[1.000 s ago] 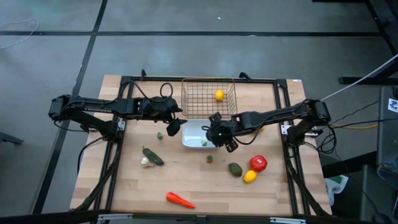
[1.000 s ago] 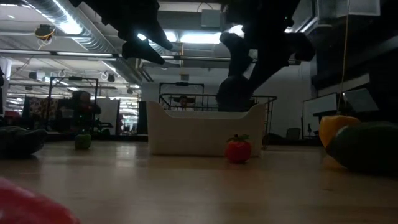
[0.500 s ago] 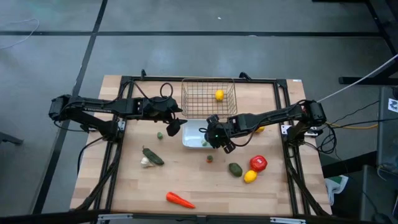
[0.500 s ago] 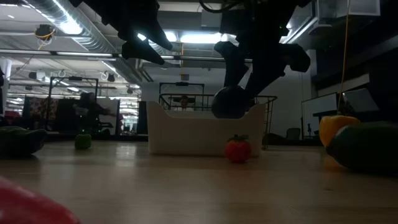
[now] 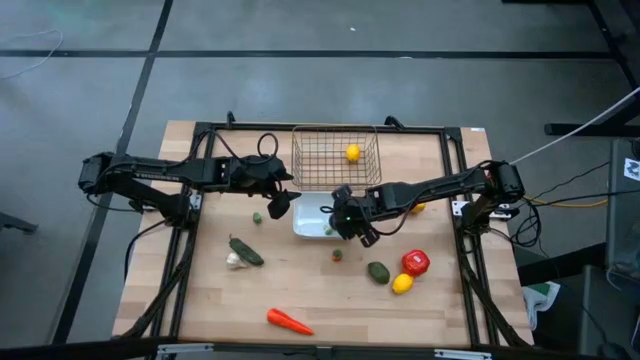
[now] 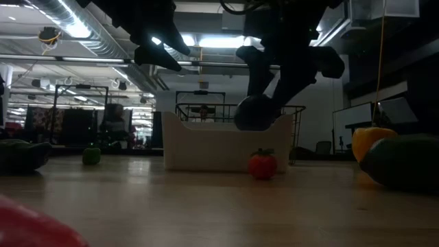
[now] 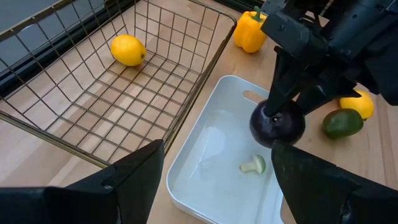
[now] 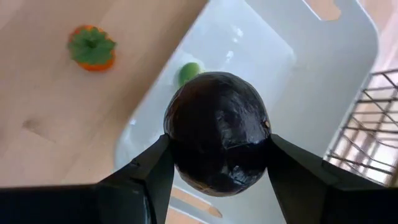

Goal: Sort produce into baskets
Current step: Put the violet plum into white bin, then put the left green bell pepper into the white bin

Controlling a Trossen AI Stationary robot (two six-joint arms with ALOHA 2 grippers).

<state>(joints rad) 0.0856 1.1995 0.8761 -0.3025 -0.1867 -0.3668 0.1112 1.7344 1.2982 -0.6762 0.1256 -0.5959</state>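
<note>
My right gripper (image 5: 343,219) is shut on a dark purple ball (image 7: 277,123) above the white tray (image 5: 308,222). In the low view the ball (image 6: 255,113) hangs level with the tray's rim (image 6: 223,125). A small green and white piece (image 7: 253,165) lies in the tray. My left gripper (image 5: 280,205) hangs open and empty over the tray's left end. The wire basket (image 5: 335,155) behind the tray holds one lemon (image 5: 352,153). My right gripper pinches the purple ball between its two fingers (image 8: 144,171), one on each opposite side of the ball (image 8: 177,149). The fingers come from above, slanting down. The ball is lifted clear, over the inside of the tray.
On the table lie a small orange tomato (image 5: 337,254), an avocado (image 5: 378,271), a red tomato (image 5: 416,262), a lemon (image 5: 402,284), a carrot (image 5: 288,321), a dark green vegetable (image 5: 245,250), garlic (image 5: 233,261), a small green piece (image 5: 257,216) and a yellow pepper (image 7: 249,31).
My right gripper has gone a little down with the purple ball, over the tray's inside. It has barely moved in the last half second.
</note>
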